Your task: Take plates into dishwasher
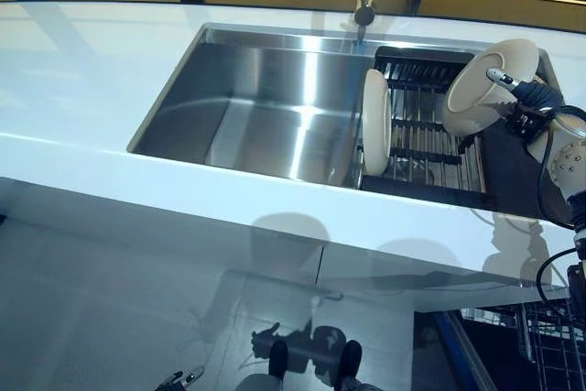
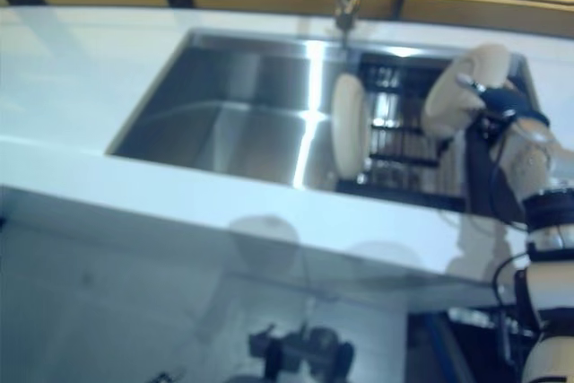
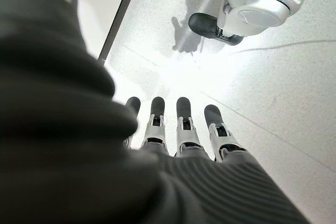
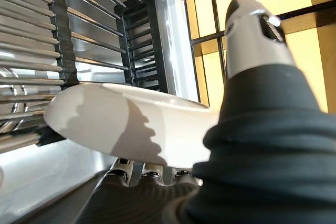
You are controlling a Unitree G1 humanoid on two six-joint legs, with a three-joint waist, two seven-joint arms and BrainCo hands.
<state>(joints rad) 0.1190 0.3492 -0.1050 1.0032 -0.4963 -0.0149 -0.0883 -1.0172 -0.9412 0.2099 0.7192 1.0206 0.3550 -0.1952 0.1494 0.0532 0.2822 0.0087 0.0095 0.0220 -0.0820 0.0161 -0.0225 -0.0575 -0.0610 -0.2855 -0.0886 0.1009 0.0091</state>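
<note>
Right hand (image 1: 531, 103) closed on a white plate (image 1: 485, 84), thumb across its face and fingers under its rim, as shown in the right wrist view; held tilted above the black drying rack (image 1: 430, 139) at the right end of the steel sink (image 1: 265, 112). Judged early in the task: one plate lifted, none yet in a dishwasher. Second white plate (image 1: 375, 121) upright in the rack, not yet taken. Left hand (image 3: 178, 129) hanging low over the floor, fingers straight, holding nothing. No dishwasher clearly seen; only a wire basket (image 1: 554, 345) cut off at the lower right, possibly its rack. White surface (image 1: 92, 70) around the sink bare
</note>
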